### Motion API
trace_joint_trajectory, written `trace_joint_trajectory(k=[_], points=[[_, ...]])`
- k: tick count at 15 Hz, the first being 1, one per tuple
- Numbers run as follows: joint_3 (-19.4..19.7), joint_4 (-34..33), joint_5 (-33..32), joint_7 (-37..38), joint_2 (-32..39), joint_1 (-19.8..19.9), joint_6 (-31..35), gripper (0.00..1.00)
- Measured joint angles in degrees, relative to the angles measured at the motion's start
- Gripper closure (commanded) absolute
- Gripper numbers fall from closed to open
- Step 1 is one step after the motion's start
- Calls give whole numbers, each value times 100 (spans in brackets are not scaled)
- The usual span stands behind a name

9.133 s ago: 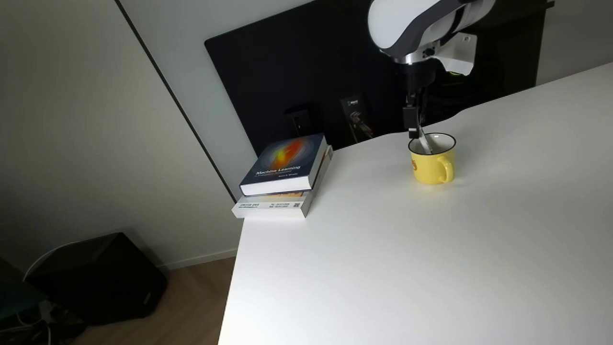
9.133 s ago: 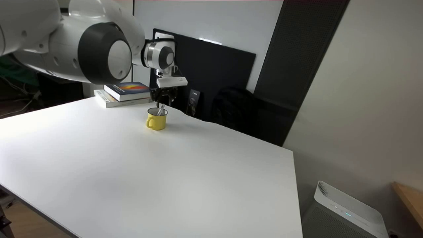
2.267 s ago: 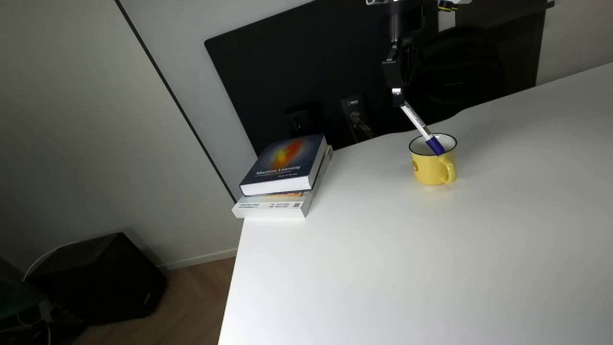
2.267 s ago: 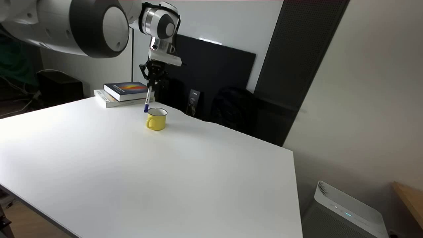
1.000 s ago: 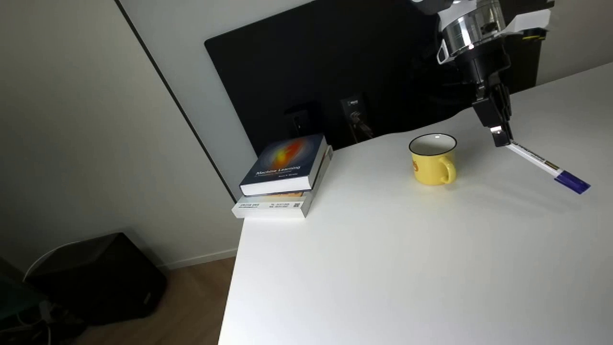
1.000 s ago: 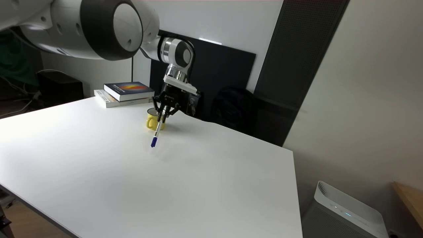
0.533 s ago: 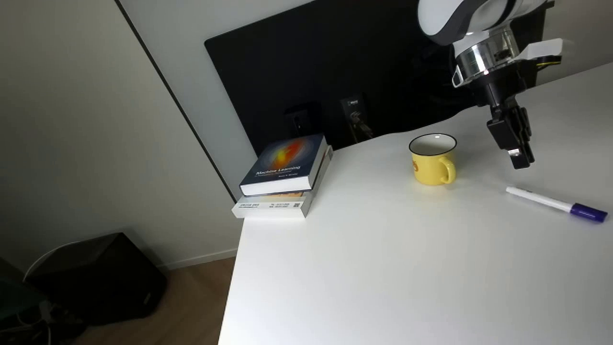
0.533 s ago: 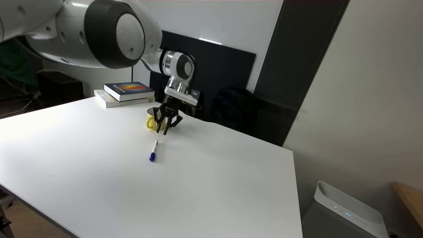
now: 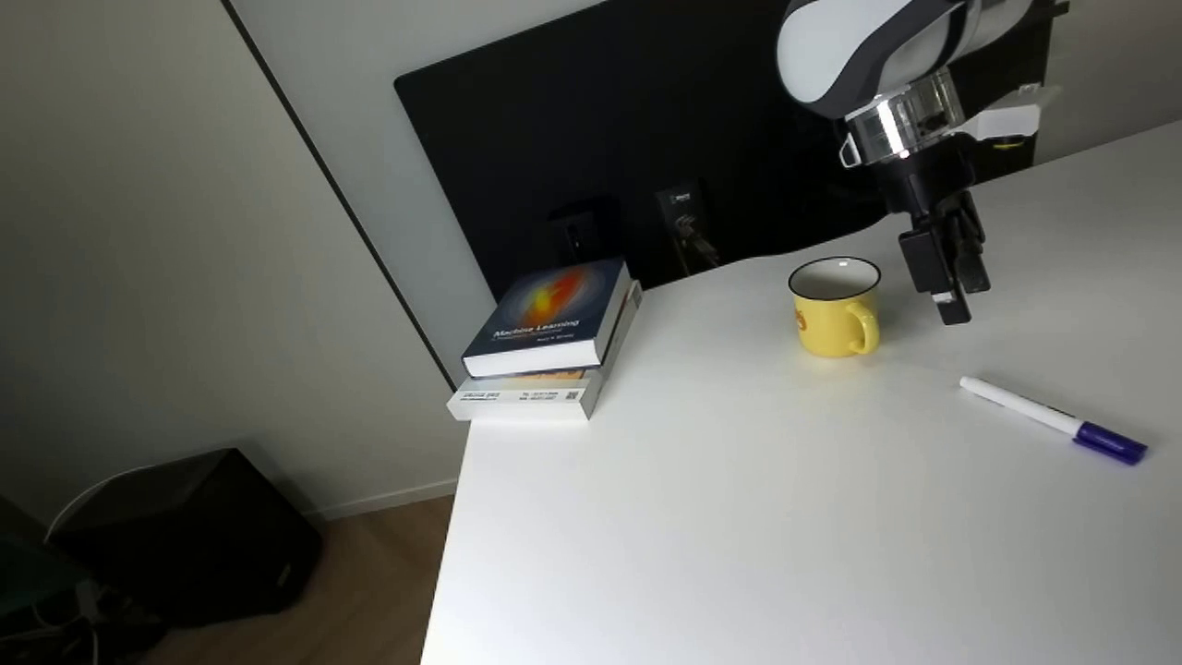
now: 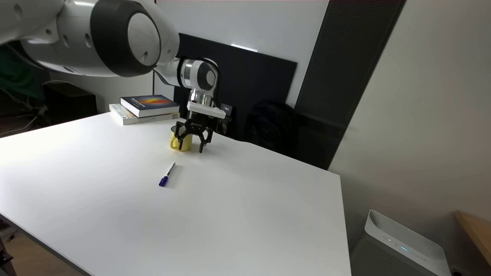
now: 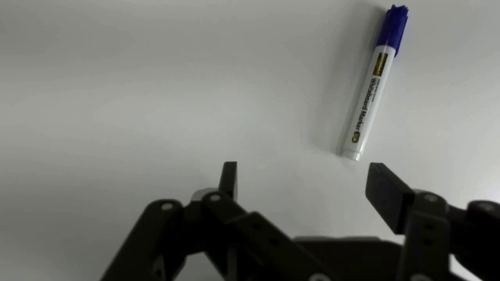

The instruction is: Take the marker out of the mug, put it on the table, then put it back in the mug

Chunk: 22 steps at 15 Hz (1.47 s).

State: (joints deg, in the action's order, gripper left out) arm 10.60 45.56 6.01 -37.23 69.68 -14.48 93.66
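Note:
The white marker with a purple-blue cap lies on the white table [image 9: 739,517] in both exterior views [image 9: 1025,406] [image 10: 167,174]. It shows in the wrist view [image 11: 370,91], cap at the top, label up. The yellow mug [image 9: 826,323] with a dark rim stands upright and empty, handle toward the marker's side. In an exterior view the mug [image 10: 187,142] is partly hidden behind my gripper [image 10: 190,149]. My gripper [image 9: 962,300] is open and empty, above the table beside the mug. In the wrist view the marker's white end lies just beyond my fingertips [image 11: 303,168].
A dark blue book [image 9: 554,323] lies on a thicker white book [image 9: 526,397] at the table's corner, near the mug. A black panel [image 9: 591,129] stands behind the table's back edge. A white appliance [image 10: 402,241] stands off the table's side.
The marker was gripped, lifted from the mug and carried beside it. It was let go onto the table and has turned slightly. My gripper has opened wider and shifted toward the mug.

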Motion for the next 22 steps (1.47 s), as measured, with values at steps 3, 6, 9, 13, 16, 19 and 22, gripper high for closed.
trace_joint_trajectory(k=[3,6,9,13,16,19,22], points=[[153,339,-93,392,-37,-281,912,0],[381,954,-193,921,-149,-606,1890,0],[620,1752,-238,1411,-398,-964,2752,0],[512,2813,-825,2148,-902,-1269,3641,0],[149,3613,-1609,2945,-1395,-1277,4170,0],[-46,4431,-1973,3513,-1889,-1243,4641,0],[-213,5285,-1999,3753,-2444,-1065,5164,0]])
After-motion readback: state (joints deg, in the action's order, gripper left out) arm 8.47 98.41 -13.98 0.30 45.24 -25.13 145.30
